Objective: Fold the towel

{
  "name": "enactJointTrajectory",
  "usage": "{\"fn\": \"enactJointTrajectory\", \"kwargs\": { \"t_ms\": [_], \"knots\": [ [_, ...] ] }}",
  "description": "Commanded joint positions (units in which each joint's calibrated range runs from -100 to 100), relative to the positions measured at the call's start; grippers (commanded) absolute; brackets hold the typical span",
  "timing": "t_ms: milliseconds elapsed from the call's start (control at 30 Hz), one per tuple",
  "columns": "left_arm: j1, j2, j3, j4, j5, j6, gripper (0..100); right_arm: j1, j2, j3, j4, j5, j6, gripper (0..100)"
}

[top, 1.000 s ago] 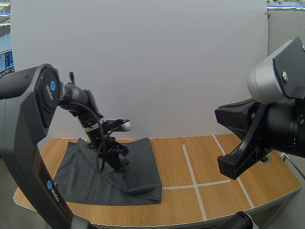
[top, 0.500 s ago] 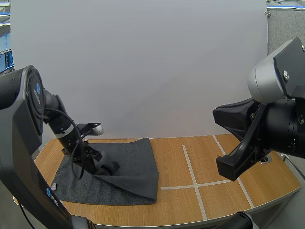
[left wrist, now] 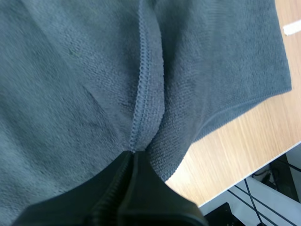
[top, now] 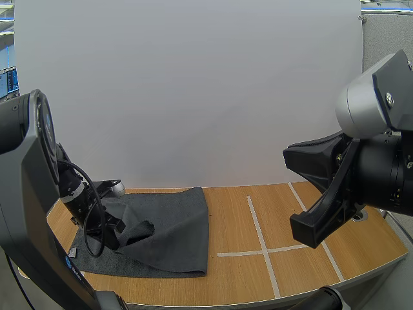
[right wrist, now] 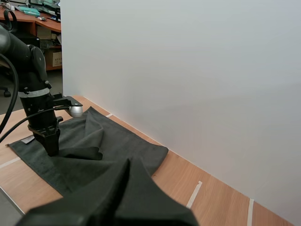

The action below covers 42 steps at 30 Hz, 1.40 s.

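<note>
Left gripper (left wrist: 133, 157) pinches the towel (top: 174, 223) by a stitched hem, its two fingers pressed together on the cloth. Its arm reaches steeply down from the left, wrist low over the towel's left part, fingers pointing down. Right gripper (right wrist: 126, 165) is closed on nothing, its fingers lying together as one dark wedge. That arm hangs raised over the right side of the table (top: 239, 278), well apart from the towel and pointed toward it.

One towel, dark grey, lies on the table's left half. A bunched ridge is lifted at the pinched spot and the right part lies flat. Two arms, two grippers. Three white tape lines (top: 255, 223) mark the wood right of the towel.
</note>
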Motion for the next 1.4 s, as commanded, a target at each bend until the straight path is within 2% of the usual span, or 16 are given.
{"fn": "enactJointTrajectory", "kwargs": {
  "t_ms": [0, 133, 200, 233, 300, 367, 433, 467, 500, 733, 833, 967, 1067, 1200, 1267, 1367],
  "knots": [
    [0.55, -0.4, 1.1, -0.5, 0.8, 1.0, 0, 0.1, -0.4, 0.1, 0.2, 0.0, -0.5, 0],
    [0.62, -0.4, 1.5, -0.9, 0.8, 1.1, 1, 0.1, -0.4, 0.1, 0.2, 0.0, -0.5, 0],
    [0.62, -0.4, 1.5, -1.3, 0.8, 1.2, 11, 0.1, -0.4, 0.1, 0.2, 0.0, -0.5, 0],
    [0.62, -0.4, 1.5, -1.3, 0.8, 1.3, 18, 0.1, -0.4, 0.1, 0.2, 0.0, -0.5, 0],
    [0.62, -0.4, 1.5, -2.0, 0.8, 1.9, 38, 0.1, -0.4, 0.1, 0.2, 0.0, -0.5, 0],
    [0.62, -0.4, 1.5, -2.9, 0.8, 2.3, 67, 0.1, -0.4, 0.1, 0.2, 0.0, -0.5, 0],
    [0.62, -0.4, 1.5, -3.9, 0.8, 2.5, 88, 0.1, -0.4, 0.1, 0.2, 0.0, -0.5, 0],
    [0.62, -0.4, 1.5, -4.3, 0.8, 3.0, 95, 0.1, -0.4, 0.1, 0.2, 0.0, -0.5, 0],
    [0.62, -0.4, 1.2, -5.0, 0.8, 3.5, 97, 0.1, -0.4, 0.1, 0.2, 0.0, -0.5, 0],
    [0.62, -0.4, -4.3, -12.1, 0.8, 4.7, 97, 0.1, -0.4, 0.1, 0.2, 0.0, -0.5, 0],
    [-0.47, -0.4, -5.8, -12.9, 0.8, 6.8, 97, 0.1, -0.4, 0.1, 0.2, 0.0, -0.5, 0],
    [-4.3, -0.4, -6.0, -10.0, 0.8, 7.0, 97, 0.1, -0.4, 0.1, 0.2, 0.0, -0.5, 0],
    [-7.96, -0.4, -6.0, -7.9, 0.8, 6.6, 97, 0.1, -0.4, 0.1, 0.1, 0.0, -0.4, 0],
    [-12.05, -0.4, -6.0, -3.9, -8.0, 5.8, 97, 0.1, -0.4, 0.1, -1.0, 0.0, -0.4, 0],
    [-13.69, -0.4, -6.0, -0.4, -13.4, 5.1, 97, 0.1, -0.4, 0.1, -1.9, 0.0, -0.4, 0],
    [-15.18, -0.4, -6.1, 4.0, -20.0, 4.0, 97, 0.1, -0.4, 0.1, -2.4, 0.0, -0.4, 0]
  ]
}}
